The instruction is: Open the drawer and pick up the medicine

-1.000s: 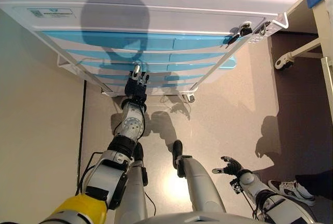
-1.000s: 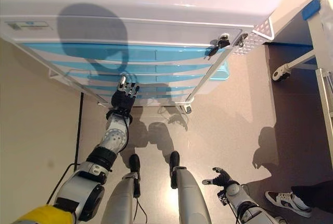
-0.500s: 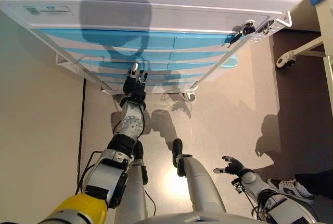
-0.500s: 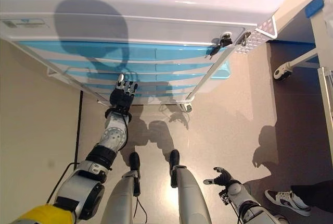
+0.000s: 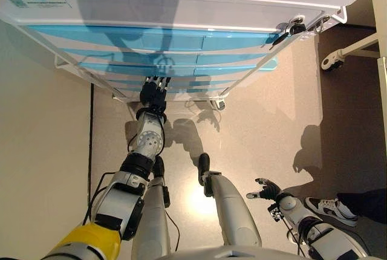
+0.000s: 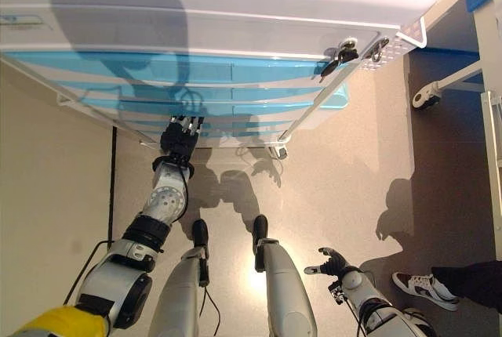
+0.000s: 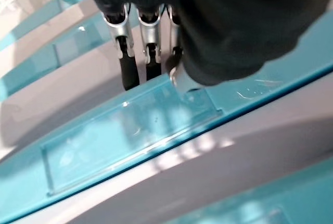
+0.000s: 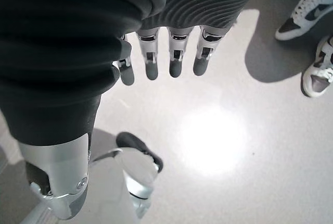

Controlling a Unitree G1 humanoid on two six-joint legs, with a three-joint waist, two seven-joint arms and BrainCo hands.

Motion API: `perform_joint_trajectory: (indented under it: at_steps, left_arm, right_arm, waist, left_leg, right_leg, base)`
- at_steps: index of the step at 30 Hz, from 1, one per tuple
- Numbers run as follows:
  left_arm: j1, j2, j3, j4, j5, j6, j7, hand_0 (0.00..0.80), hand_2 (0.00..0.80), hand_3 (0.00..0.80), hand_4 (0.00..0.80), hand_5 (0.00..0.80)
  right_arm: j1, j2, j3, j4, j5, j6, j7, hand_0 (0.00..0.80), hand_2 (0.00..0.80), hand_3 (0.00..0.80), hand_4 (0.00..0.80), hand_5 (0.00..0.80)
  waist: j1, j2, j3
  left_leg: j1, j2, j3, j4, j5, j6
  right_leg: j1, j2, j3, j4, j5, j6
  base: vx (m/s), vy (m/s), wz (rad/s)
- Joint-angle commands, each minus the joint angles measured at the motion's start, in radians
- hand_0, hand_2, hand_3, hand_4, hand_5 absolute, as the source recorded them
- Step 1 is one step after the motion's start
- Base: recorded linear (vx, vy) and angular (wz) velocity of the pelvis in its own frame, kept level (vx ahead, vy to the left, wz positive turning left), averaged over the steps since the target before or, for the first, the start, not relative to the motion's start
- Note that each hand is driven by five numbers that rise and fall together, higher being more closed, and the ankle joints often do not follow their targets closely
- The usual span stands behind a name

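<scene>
A white wheeled cabinet (image 5: 181, 6) with a stack of several blue drawers (image 5: 121, 39) stands in front of me, all drawers shut. My left hand (image 5: 153, 94) reaches up to one of the lower drawers. In the left wrist view its curled fingers (image 7: 127, 73) rest with their dark tips on the upper edge of that drawer's clear blue handle (image 7: 130, 135). My right hand (image 5: 266, 188) hangs low at the right over the floor, its fingers (image 8: 176, 60) straight and holding nothing. No medicine shows in any view.
A person's shoes (image 5: 326, 207) stand on the floor at the lower right, close to my right hand. Another trolley's frame with a caster (image 5: 329, 61) is at the right. The cabinet's own caster (image 5: 219, 104) sits under its front corner. A beige wall (image 5: 36, 151) runs along the left.
The camera has shifted. My left hand has gone forward to the drawer front, and its fingertips now touch the handle. The right hand stays where it was.
</scene>
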Motion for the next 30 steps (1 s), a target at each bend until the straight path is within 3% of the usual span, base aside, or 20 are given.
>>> perform_joint_trajectory:
  at_steps: [1, 11, 22, 26, 30]
  left_arm:
    - [-0.162, -0.041, -0.08, -0.378, 0.057, -0.07, -0.178, 0.8, 0.8, 0.8, 0.8, 0.8]
    - [-0.051, -0.061, -0.093, -0.383, 0.041, -0.042, -0.187, 0.8, 0.8, 0.8, 0.8, 0.8]
    - [0.128, -0.066, -0.109, -0.412, 0.014, -0.001, -0.191, 0.8, 0.8, 0.8, 0.8, 0.8]
    - [0.212, -0.062, -0.116, -0.45, -0.003, 0.02, -0.204, 0.8, 0.8, 0.8, 0.8, 0.8]
    - [0.319, -0.031, -0.123, -0.489, -0.016, 0.052, -0.222, 0.8, 0.8, 0.8, 0.8, 0.8]
  right_arm:
    - [0.055, -0.062, 0.044, 0.01, -0.02, 0.005, 0.01, 0.0, 0.0, 0.0, 0.0, 0.0]
    - [0.044, -0.05, 0.044, 0.022, -0.026, 0.006, 0.006, 0.0, 0.0, 0.0, 0.0, 0.0]
    - [0.029, -0.033, 0.041, 0.027, -0.039, 0.009, -0.006, 0.0, 0.0, 0.0, 0.0, 0.0]
    - [0.039, -0.028, 0.028, 0.033, -0.04, 0.01, -0.011, 0.0, 0.0, 0.0, 0.0, 0.0]
    - [0.045, -0.028, 0.011, 0.034, -0.043, 0.008, -0.019, 0.0, 0.0, 0.0, 0.0, 0.0]
  waist:
    - [0.029, 0.03, -0.1]
    - [0.046, 0.026, -0.081]
    - [0.095, 0.011, -0.023]
    - [0.127, 0.013, 0.018]
    - [0.168, 0.033, 0.056]
  left_leg:
    - [-0.045, -0.042, -0.029, 0.068, -0.058, 0.041]
    - [-0.047, -0.041, -0.032, 0.094, -0.059, 0.043]
    - [-0.066, -0.048, -0.067, 0.164, -0.061, 0.047]
    - [-0.074, -0.07, -0.104, 0.214, -0.065, 0.05]
    - [-0.094, -0.106, -0.161, 0.264, -0.065, 0.05]
  right_leg:
    - [0.023, 0.013, -0.01, -0.072, 0.112, 0.063]
    - [0.027, 0.011, -0.019, -0.058, 0.109, 0.058]
    - [0.03, -0.003, -0.052, 0.03, 0.074, 0.044]
    - [0.038, -0.024, -0.078, 0.103, 0.038, 0.031]
    - [0.048, -0.055, -0.132, 0.174, 0.001, 0.017]
  base:
    - [0.0, 0.0, 0.0]
    - [-0.038, -0.006, 0.0]
    - [-0.049, -0.036, 0.09]
    - [-0.048, -0.077, 0.46]
    - [-0.058, -0.067, 0.52]
